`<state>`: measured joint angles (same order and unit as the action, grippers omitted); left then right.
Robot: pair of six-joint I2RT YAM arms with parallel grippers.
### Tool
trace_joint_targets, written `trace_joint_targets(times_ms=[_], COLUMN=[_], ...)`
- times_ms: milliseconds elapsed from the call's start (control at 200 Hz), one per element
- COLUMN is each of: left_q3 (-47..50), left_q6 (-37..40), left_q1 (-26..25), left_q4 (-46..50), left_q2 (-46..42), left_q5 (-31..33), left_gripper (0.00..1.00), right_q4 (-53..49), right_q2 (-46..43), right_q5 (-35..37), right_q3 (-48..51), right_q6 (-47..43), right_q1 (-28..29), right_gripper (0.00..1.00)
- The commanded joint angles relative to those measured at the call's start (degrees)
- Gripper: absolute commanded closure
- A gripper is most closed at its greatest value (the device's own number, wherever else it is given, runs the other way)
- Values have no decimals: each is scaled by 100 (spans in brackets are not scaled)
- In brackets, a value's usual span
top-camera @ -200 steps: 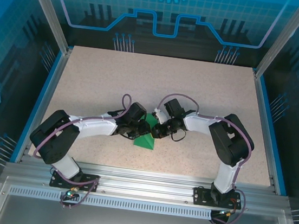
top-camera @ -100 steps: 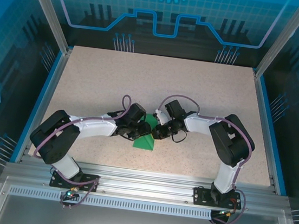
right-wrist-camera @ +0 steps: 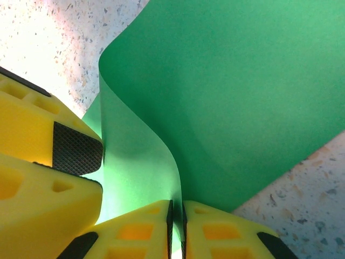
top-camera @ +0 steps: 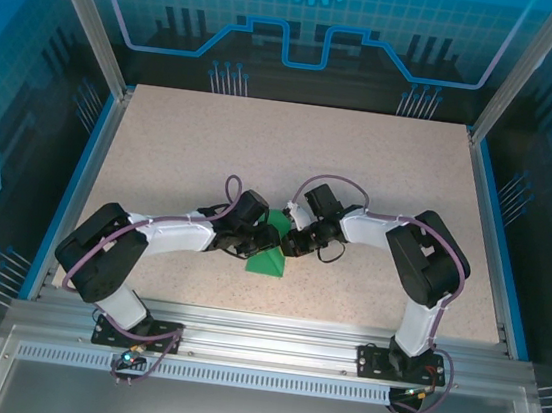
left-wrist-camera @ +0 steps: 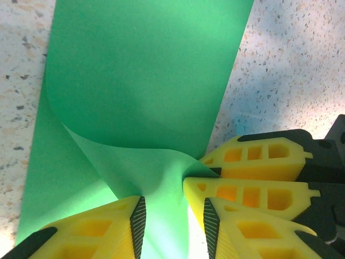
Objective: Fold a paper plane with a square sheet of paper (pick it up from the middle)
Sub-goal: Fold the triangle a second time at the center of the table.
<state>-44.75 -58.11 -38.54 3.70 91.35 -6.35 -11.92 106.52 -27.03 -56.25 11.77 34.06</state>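
The paper (top-camera: pixel 268 256) is seen on the desk (top-camera: pixel 360 177), near its middle and toward the near edge, between the two arms. Part of it is laid flat on the speckled surface, and one flap is curled upward in a smooth bend, without a sharp crease.

The raised flap is pinched by the right claw (right-wrist-camera: pixel 176 208). Its yellow fingers are pressed together on the thin edge of the paper, with no gap to be seen beside the sheet.

The left claw (left-wrist-camera: pixel 172 216) is held low over the same flap, just beside the right claw. Its fingers are set apart, one on each side of the green strip, and space is left between the dark pads and the paper. Nothing is gripped by it.
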Motion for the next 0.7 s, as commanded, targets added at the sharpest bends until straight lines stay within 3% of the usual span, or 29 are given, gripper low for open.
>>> trace_joint_targets(times_ms=[0, 105, 205, 295, 325, 695], left_q3=[106, 185, 305, 392, 414, 460], left_q6=[71, -12, -123, -213, -240, -350], left_q1=[31, 37, 41, 57, 65, 94], left_q4=[-357, -516, -692, -722, -726, -657], left_q2=[-87, -39, -85, -168, -197, -180], left_q5=[-165, -178, -154, -74, -52, -108], left_gripper=[61, 62, 69, 95, 100, 100], right_q4=[45, 57, 65, 65, 67, 45], right_q2=[-14, 6, 34, 34, 32, 33], right_q5=[-21, -21, -53, -27, -23, -9], right_q3=[-44, -35, -32, -34, -34, -70], right_q6=[45, 58, 64, 71, 71, 71], right_q1=[-93, -93, -92, -89, -93, -93], right_gripper=[86, 86, 88, 88, 88, 88])
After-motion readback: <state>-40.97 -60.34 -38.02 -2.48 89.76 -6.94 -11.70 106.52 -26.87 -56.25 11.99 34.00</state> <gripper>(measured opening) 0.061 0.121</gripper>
